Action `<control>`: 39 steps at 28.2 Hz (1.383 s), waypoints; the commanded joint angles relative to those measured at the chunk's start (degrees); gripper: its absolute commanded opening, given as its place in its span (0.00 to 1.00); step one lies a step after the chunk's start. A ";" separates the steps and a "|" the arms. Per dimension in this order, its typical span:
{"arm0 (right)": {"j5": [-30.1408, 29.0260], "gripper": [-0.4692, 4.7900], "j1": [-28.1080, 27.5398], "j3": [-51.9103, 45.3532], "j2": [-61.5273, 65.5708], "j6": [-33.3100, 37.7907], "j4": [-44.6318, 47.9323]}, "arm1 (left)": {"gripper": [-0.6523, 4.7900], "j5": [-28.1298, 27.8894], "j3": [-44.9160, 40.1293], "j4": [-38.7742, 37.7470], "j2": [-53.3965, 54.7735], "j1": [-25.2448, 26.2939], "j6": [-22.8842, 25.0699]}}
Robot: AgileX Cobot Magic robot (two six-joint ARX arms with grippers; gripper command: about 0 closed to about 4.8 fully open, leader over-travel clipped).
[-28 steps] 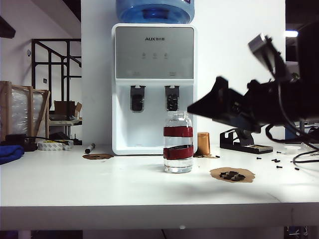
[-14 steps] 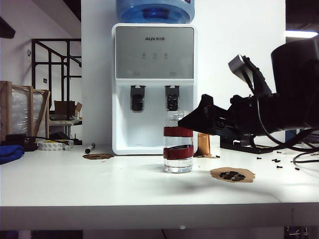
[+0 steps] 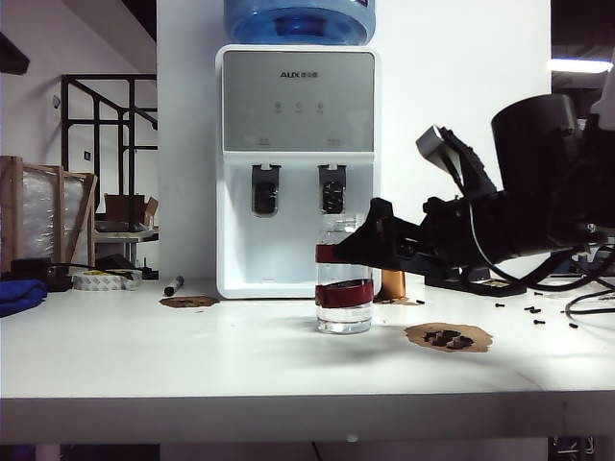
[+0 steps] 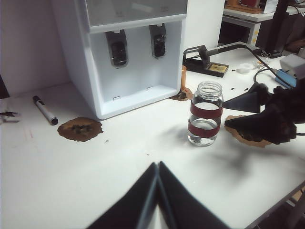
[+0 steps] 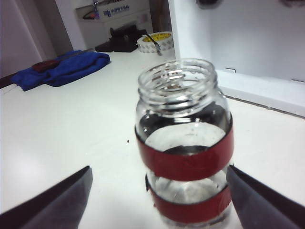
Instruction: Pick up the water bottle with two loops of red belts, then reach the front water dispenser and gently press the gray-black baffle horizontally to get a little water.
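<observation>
clear glass-looking water bottle (image 3: 343, 285) stood mid counter (image 3: 192, 355), near the dispenser (image 3: 297, 163); prob rigid, light, slick. right gripper (image 5: 159, 191) fingers apart either side of bottle; grab at red bands. left gripper (image 4: 157, 200) fingers together, near edge.

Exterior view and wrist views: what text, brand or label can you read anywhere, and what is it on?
"AUX": gray front panel of the water dispenser; small characters beside it are too blurred to read.
Icons above the taps: too small to read.
Tape roll: printed marks, illegible.
Box label behind it: blurred.
Water bottle: no text.
</observation>
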 commanded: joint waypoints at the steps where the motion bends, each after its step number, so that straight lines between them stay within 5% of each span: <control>1: -0.15 1.00 0.20 2.21 0.63 -0.22 0.68 | 0.11 -0.13 0.28 0.81 0.07 0.09 -0.07; 16: -3.96 1.00 0.37 8.57 4.13 -0.57 -4.87 | 0.11 -0.07 0.28 0.83 0.07 0.09 -0.07; 39: 2.60 1.00 0.37 9.60 6.54 -3.91 -5.09 | 0.11 0.13 0.28 0.81 0.07 0.09 -0.07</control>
